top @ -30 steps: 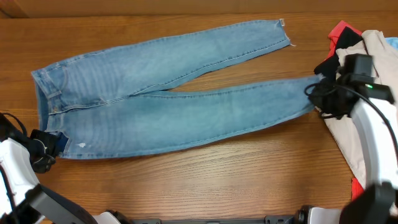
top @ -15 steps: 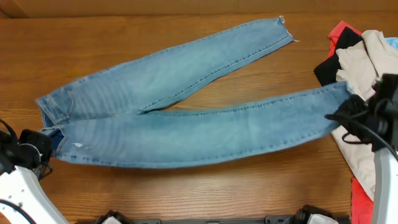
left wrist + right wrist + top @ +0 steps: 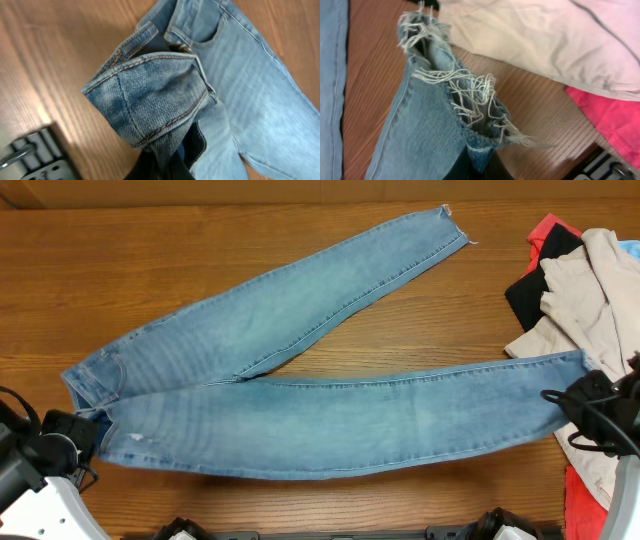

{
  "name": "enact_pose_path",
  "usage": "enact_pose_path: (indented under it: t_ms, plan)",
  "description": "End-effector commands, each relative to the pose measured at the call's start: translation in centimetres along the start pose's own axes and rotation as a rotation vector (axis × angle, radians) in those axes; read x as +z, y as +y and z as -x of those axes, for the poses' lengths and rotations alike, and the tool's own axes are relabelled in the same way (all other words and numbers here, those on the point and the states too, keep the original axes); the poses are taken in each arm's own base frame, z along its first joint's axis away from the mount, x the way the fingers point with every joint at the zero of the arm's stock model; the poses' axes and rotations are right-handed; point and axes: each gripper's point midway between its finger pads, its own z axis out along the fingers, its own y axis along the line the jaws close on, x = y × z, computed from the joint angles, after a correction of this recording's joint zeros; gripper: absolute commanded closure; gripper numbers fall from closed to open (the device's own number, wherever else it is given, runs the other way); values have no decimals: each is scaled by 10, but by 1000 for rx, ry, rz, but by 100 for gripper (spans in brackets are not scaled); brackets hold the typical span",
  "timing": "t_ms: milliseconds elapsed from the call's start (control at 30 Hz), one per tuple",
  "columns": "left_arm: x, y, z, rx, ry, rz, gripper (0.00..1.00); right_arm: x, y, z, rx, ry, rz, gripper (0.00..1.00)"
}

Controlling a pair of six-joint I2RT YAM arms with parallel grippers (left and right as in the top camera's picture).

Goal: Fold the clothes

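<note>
The light blue jeans [image 3: 300, 395] are spread out, partly lifted off the wooden table, legs splayed in a V, one leg running to the far right, the other along the near side. My left gripper [image 3: 78, 438] is shut on the waistband corner [image 3: 150, 95] at the near left. In the left wrist view the denim bunches up between the fingers [image 3: 182, 167]. My right gripper [image 3: 578, 402] is shut on the frayed hem [image 3: 470, 107] of the near leg at the right. The far leg's hem [image 3: 452, 225] lies free on the table.
A pile of beige [image 3: 590, 290], black [image 3: 525, 295] and red [image 3: 548, 230] garments lies at the right edge, beneath the near leg's raised hem end. In the right wrist view, beige cloth [image 3: 545, 40] and red cloth [image 3: 610, 115] lie just beyond the hem.
Both grippers have lifted the near leg and waistband toward the table's front. The right gripper moved right and nearer, over the garment pile. The legs' V has widened.
</note>
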Motion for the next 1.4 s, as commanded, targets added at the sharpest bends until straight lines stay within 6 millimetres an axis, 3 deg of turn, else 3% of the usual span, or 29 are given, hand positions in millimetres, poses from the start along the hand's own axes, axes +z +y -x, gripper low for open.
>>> enact_pose_path:
  t_ms: [0, 200, 400, 600, 800, 967, 1100, 1367]
  plan:
    - [-19, 12, 15, -42, -120, 61, 96, -8, -12, 14, 36, -63, -28, 96]
    - [-21, 31, 29, -99, -193, 169, 96, -7, -13, 18, 37, -71, -24, 96]
    - [-8, 9, 27, -78, -125, 73, 96, 0, -3, 11, -19, -10, 13, 96]
    - [13, 6, 30, -66, -60, 102, 96, 24, 14, 12, -103, 114, 9, 95]
    - [29, -12, 38, -54, -30, 36, 96, 33, 58, 40, -212, 175, 29, 95]
    - [42, -27, 46, -33, -26, -2, 96, 51, 96, 52, -324, 242, 36, 95]
    - [54, -37, 59, -20, -48, -19, 96, 75, 130, 72, -369, 216, 65, 95]
    - [81, -40, 65, -28, -7, -5, 96, 103, 174, 100, -412, 97, 142, 96]
